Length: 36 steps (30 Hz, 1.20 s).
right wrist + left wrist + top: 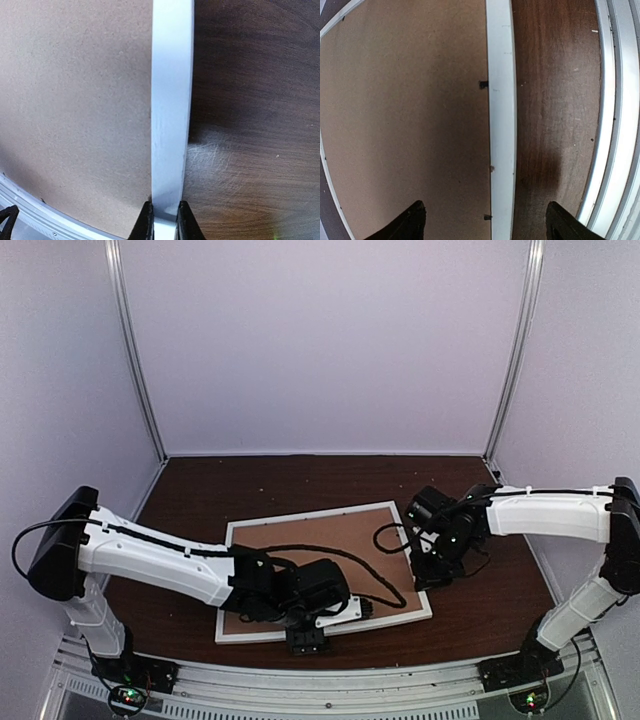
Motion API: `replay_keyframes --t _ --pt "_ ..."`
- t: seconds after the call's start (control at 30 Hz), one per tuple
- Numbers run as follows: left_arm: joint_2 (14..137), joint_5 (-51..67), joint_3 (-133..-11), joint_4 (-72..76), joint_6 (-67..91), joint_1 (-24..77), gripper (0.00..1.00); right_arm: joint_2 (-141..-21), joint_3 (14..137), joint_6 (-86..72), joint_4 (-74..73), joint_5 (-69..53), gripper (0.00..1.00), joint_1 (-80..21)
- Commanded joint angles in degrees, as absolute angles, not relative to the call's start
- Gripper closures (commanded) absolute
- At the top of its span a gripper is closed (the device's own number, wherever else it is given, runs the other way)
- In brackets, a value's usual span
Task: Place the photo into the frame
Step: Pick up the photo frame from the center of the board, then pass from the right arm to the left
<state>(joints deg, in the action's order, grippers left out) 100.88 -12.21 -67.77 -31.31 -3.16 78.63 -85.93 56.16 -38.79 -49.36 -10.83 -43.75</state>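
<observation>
Right wrist view: right fingers (145,224) clench the frame (170,100) at its 3 o'clock edge; left fingers (412,222), spread wide, straddle its 6 o'clock edge. Frame lies flat; bare table (300,480) toward 12 o'clock.

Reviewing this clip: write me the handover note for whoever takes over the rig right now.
Grippers: the left gripper is open, straddling the near rail of the frame and holding nothing. The right gripper is shut on the frame's right rail.
Things: the frame lies back-up on the table, with the brown backing board seated in it. The photo is not visible.
Done: board in place.
Left: confirm the photo is underneath, secure the board, release.
</observation>
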Motion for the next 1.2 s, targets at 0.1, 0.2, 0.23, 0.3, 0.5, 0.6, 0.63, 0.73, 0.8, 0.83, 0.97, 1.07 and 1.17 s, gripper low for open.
replay_keyframes --t 0.1,0.2,0.23,0.3,0.5,0.6,0.63,0.73,0.8,0.83,0.97,1.07,1.17 --pt "102.07 -17.08 -66.22 -25.98 -7.55 79.71 0.16 -83.39 59.79 -39.77 -48.86 -16.26 1.0 -42.55" --pt "103.54 -20.92 -65.92 -23.88 -8.83 80.35 0.16 -82.93 60.34 -39.91 -48.91 -17.73 1.0 -42.24" --pt "104.36 -21.75 -66.04 -23.49 -9.32 80.47 0.16 -82.84 60.5 -40.01 -48.95 -18.11 1.0 -42.19" --pt "105.39 -22.47 -66.18 -22.39 -10.26 80.68 0.16 -82.73 60.91 -40.06 -49.16 -18.97 1.0 -42.0" --pt "108.76 -26.7 -67.05 -19.52 -11.04 81.05 0.16 -82.62 62.26 -39.82 -50.49 -19.72 1.0 -41.86" --pt "110.05 -31.89 -67.1 -18.2 -11.34 81.34 0.16 -82.44 62.25 -39.79 -50.8 -19.98 1.0 -41.85" --pt "110.36 -33.46 -66.96 -17.61 -11.51 81.42 0.16 -82.44 62.23 -39.89 -50.8 -20.11 1.0 -41.86" --pt "111.2 -37.49 -66.42 -15.94 -12.52 81.94 0.18 -82.59 62.16 -39.71 -50.97 -20.14 1.0 -41.88" --pt "111.53 -38.93 -66.11 -14.96 -12.9 82.15 0.21 -82.91 61.98 -39.51 -50.98 -20.13 1.0 -41.85" --pt "111.63 -39.35 -66.1 -14.87 -13.04 82.3 0.23 -83.08 61.86 -39.27 -50.98 -20.02 1.0 -41.9" --pt "111.15 -39.63 -66.63 -15.18 -12.6 82.5 0.37 -83.7 61.21 -38.68 -51.15 -19.53 1.0 -41.8" --pt "110.82 -39.77 -66.75 -15.28 -12.4 82.55 0.46 -83.87 60.89 -38.47 -51.23 -19.1 1.0 -41.75" --pt "110.3 -40.66 -66.52 -14.84 -12.81 82.58 0.54 -83.07 61.27 -38.13 -51.93 -18.3 0.96 -41.42"
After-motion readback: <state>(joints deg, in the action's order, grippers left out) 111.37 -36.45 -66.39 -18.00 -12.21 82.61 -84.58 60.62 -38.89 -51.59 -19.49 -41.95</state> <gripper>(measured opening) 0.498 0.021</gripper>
